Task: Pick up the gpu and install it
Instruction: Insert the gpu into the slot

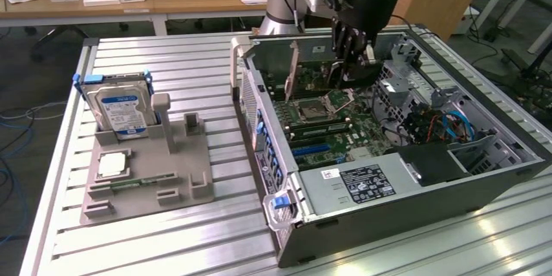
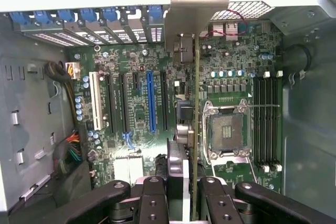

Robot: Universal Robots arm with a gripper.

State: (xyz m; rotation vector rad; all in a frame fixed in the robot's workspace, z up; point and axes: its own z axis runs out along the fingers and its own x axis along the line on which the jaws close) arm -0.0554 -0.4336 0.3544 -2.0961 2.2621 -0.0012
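My gripper (image 1: pixel 350 61) hangs inside the open computer case (image 1: pixel 258 101), shut on the gpu (image 1: pixel 312 75). The gpu is a thin dark card held edge-on and upright over the motherboard's back half. In the wrist view the gpu (image 2: pixel 185 111) runs as a slim strip away from between my black fingers (image 2: pixel 152 195), and its metal bracket (image 2: pixel 190 9) reaches the case's slotted rear wall. It stands between the long blue slot (image 2: pixel 151 100) and the CPU socket (image 2: pixel 227 129), right beside a black slot. Whether its edge sits in that slot is hidden.
A silver hard drive (image 1: pixel 121 111) with a blue-white label stands in a grey fixture (image 1: pixel 147 179) on the exterior view's left, with a small square silver chip (image 1: pixel 112 165) in front of it. Inside the case are the power supply (image 1: pixel 362 182), drive cage and cables (image 1: pixel 440 127).
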